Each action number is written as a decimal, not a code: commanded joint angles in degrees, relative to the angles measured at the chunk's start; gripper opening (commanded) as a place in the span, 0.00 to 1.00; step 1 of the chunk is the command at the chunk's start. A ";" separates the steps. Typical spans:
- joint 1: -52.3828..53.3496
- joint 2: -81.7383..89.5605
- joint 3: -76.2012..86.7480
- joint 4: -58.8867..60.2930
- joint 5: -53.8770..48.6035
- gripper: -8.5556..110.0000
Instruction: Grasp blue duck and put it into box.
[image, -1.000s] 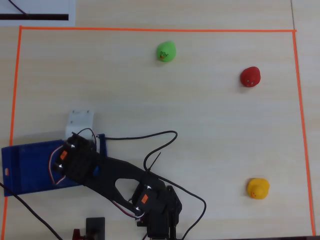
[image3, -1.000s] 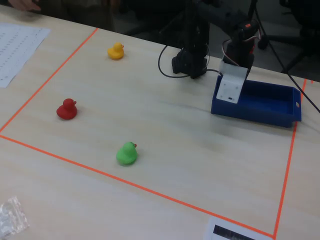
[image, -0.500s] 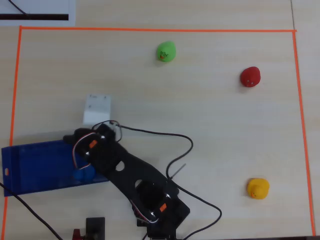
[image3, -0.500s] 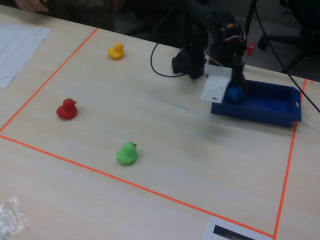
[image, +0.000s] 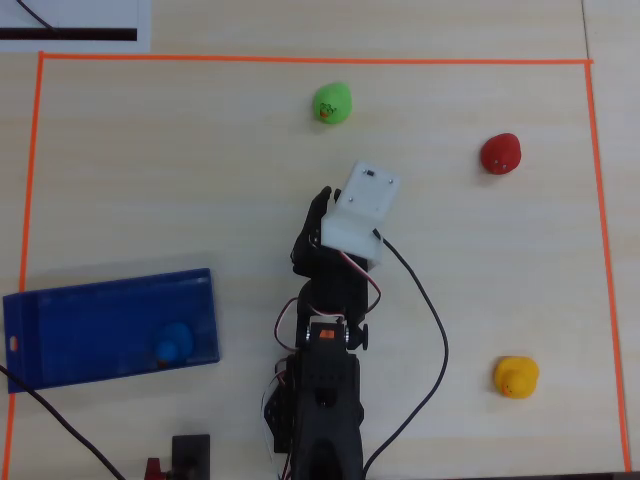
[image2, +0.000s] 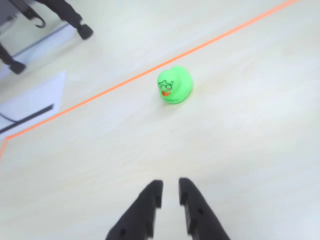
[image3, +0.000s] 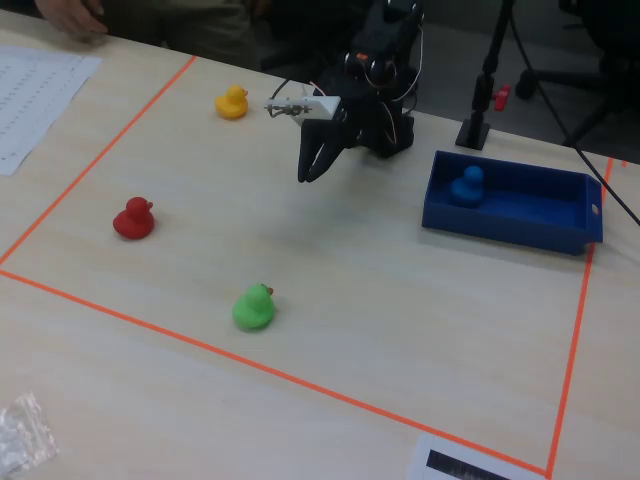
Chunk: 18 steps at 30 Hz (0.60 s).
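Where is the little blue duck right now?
The blue duck sits inside the box, near its right end in the overhead view, left of the arm's base.

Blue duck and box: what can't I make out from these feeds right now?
- Blue duck and box: outside the wrist view's frame.
- Duck's beak: too small in the overhead view, turned away in the fixed view.
- Gripper: fingertips hidden beneath the white camera mount in the overhead view.

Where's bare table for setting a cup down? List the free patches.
Widest bare patch: between the box and the green duck. Another lies among the red duck, yellow duck and gripper. Crowded: the box end holding the blue duck, beside the arm.
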 joint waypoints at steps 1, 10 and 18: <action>0.18 9.67 2.99 17.31 -2.02 0.07; -0.97 13.71 3.08 59.06 -16.61 0.07; 5.80 13.71 3.08 58.89 -15.56 0.10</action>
